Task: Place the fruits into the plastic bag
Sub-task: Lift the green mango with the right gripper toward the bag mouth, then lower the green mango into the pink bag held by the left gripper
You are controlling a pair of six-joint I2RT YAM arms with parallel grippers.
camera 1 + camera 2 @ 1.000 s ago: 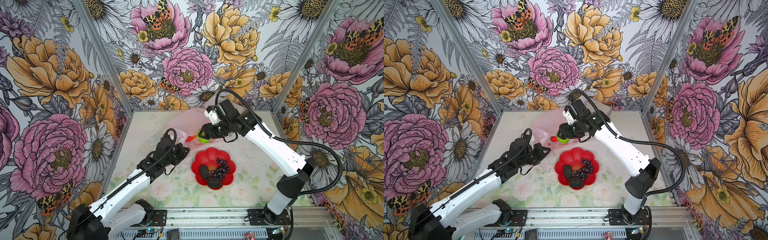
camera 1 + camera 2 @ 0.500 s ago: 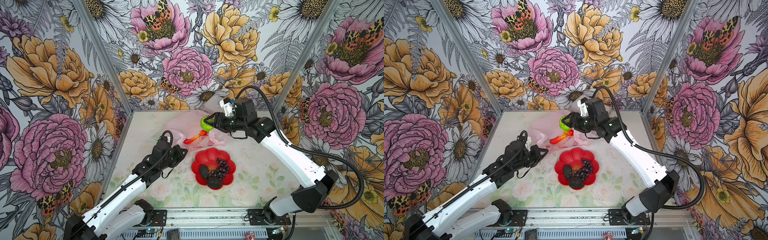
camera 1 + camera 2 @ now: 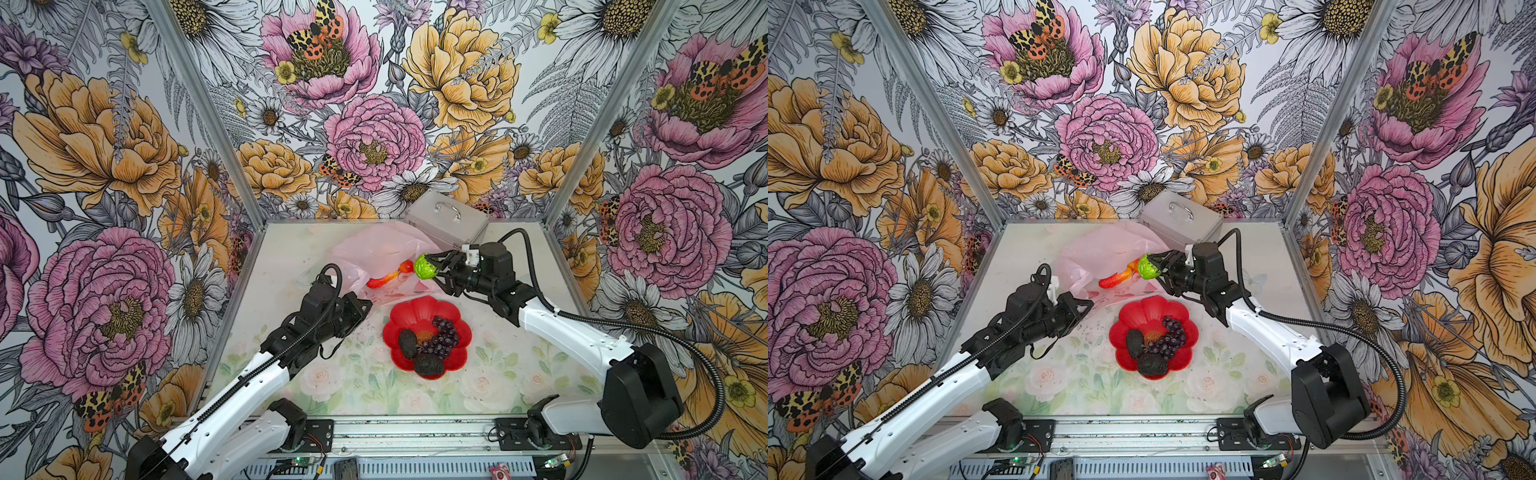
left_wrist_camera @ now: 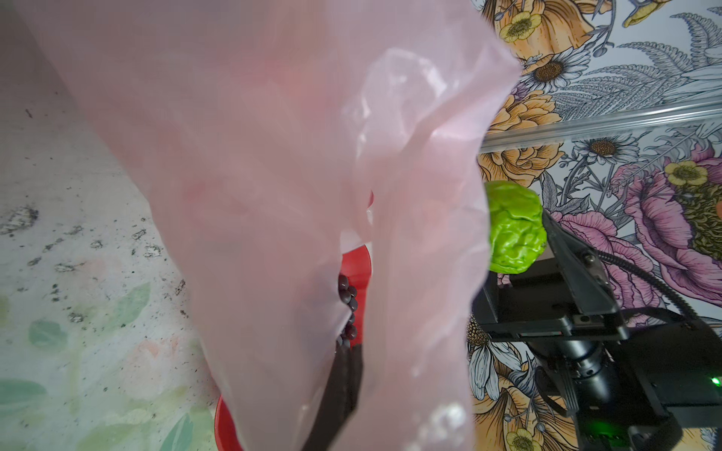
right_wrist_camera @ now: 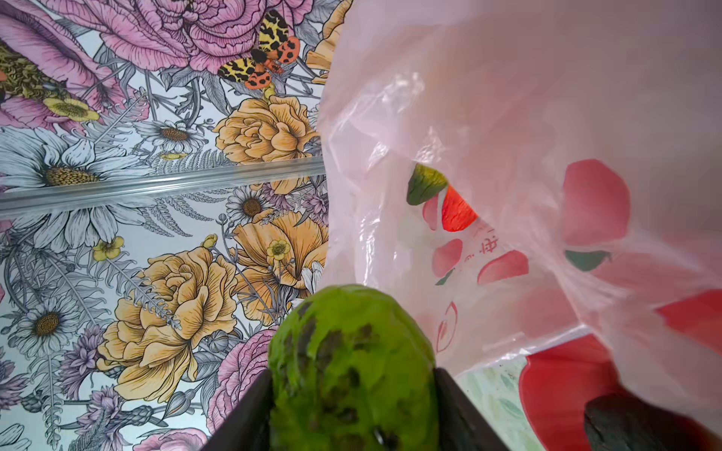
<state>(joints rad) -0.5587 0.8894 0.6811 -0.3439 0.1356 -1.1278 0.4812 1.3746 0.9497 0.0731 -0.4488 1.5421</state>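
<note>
Jaws of the right tool (image 3: pixel 434 269) are clamped on the green fruit (image 3: pixel 424 266), held off the surface (image 3: pixel 332 374) toward the far middle, just beside the right edge of the plastic bag (image 3: pixel 374 249). In the right wrist view the fruit (image 5: pixel 351 371) fills the gap between both black fingers, with the bag's pink film (image 5: pixel 508 117) close beside it. The left tool (image 3: pixel 365 305) is closed, pinching the bag's near edge, and the film (image 4: pixel 254 156) drapes across its wrist view. A red-orange fruit (image 3: pixel 384 279) shows among the bag's folds. Near the bag, between the two arms, the red plate (image 3: pixel 415 309) rests on the surface carrying dark grapes (image 3: pixel 442 336) and two black avocados (image 3: pixel 407 343) (image 3: pixel 428 365). A silver case (image 3: pixel 446 224) stands at the far edge, behind the right tool.
</note>
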